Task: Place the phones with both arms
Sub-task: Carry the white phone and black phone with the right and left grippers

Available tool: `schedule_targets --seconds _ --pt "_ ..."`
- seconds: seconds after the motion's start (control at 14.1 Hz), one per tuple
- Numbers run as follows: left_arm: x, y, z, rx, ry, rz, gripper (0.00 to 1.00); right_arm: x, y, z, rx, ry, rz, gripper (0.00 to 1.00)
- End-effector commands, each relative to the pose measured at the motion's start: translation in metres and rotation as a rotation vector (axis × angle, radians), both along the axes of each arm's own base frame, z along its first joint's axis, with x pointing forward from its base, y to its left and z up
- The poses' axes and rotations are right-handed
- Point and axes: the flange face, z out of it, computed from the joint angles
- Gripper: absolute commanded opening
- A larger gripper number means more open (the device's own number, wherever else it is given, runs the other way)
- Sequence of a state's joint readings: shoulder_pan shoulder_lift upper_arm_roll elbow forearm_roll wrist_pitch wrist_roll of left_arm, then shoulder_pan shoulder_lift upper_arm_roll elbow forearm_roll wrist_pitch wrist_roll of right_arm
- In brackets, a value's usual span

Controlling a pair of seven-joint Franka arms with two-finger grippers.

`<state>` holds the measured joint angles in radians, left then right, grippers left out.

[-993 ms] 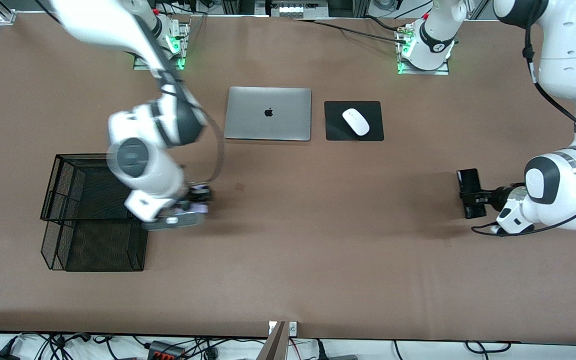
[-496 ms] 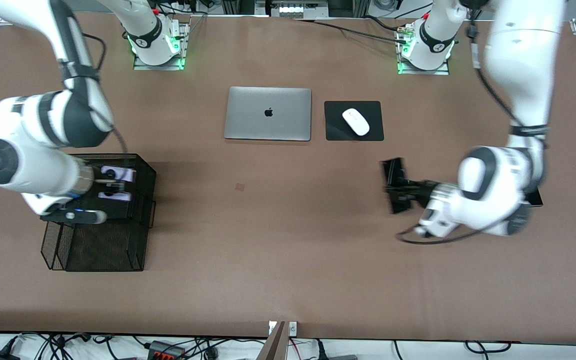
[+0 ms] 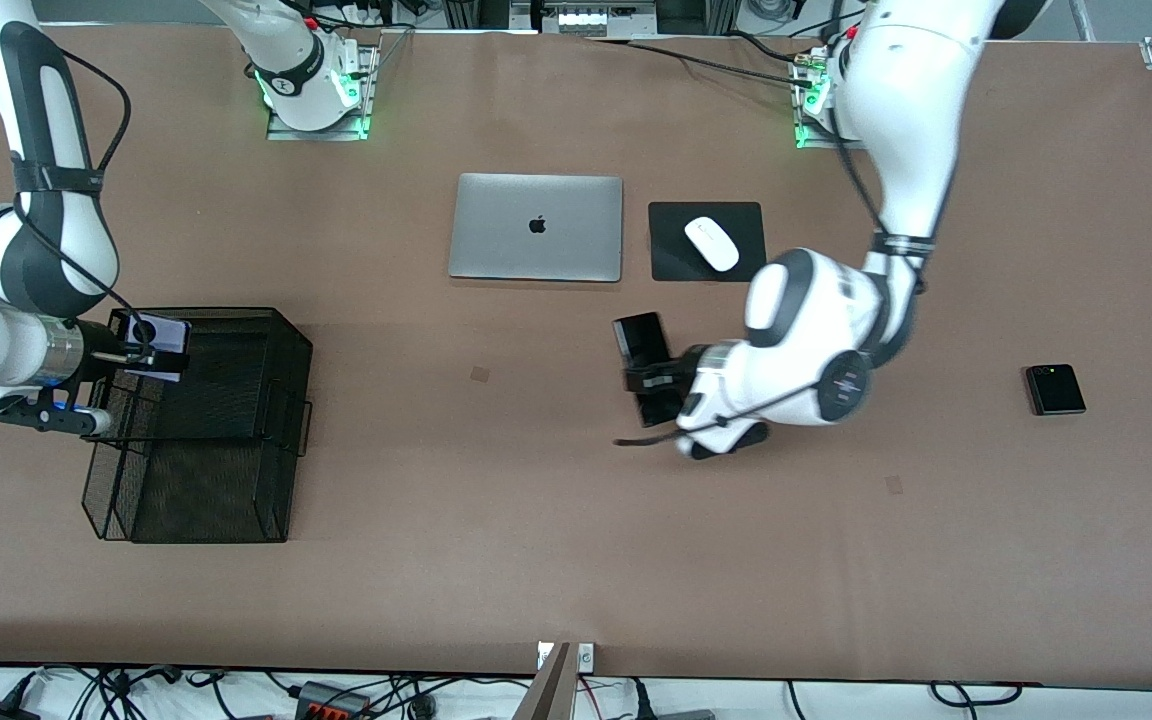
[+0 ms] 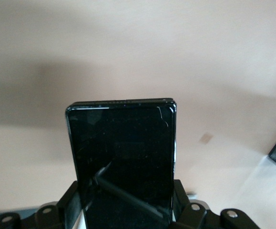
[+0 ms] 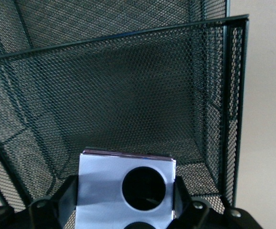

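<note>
Front view, silver laptop (image 3: 536, 227), Apple logo

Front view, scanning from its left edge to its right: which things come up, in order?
Lilac flip phone in the right gripper → mesh tray → silver laptop → black slab phone in the left gripper → black flip phone.

We see a lilac flip phone (image 3: 158, 338) with black circles against a black mesh basket (image 3: 236, 440), a glossy black slab phone (image 3: 644, 365), a smaller black flip phone (image 3: 1054, 389), a silver laptop (image 3: 536, 227), a white mouse (image 3: 711, 243) (on a black pad (image 3: 671, 260)) and a brown worktop (image 3: 536, 520).
</note>
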<state>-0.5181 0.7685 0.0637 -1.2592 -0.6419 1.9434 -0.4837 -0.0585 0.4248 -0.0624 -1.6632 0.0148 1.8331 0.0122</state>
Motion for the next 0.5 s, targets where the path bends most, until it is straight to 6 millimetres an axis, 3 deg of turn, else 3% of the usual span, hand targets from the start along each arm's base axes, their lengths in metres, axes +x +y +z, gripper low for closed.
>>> schedule_targets --seconds 0.0,0.14,0.35,0.43 --pt "0.012 -0.058 0.006 -0.044 -0.091 0.076 0.25 -0.006 -0.016 -0.012 0.013 -0.048 0.065 0.36" --pt "0.004 -0.105 0.001 -0.074 -0.172 0.104 0.25 -0.004 -0.023 -0.02 0.014 -0.083 0.103 0.36" --pt "-0.009 -0.146 -0.025 -0.111 -0.329 0.17 0.25 0.001 -0.042 -0.037 0.016 -0.117 0.157 0.38" --pt "-0.014 -0.157 -0.028 -0.128 -0.372 0.181 0.25 0.001 -0.046 -0.04 0.019 -0.116 0.166 0.56"
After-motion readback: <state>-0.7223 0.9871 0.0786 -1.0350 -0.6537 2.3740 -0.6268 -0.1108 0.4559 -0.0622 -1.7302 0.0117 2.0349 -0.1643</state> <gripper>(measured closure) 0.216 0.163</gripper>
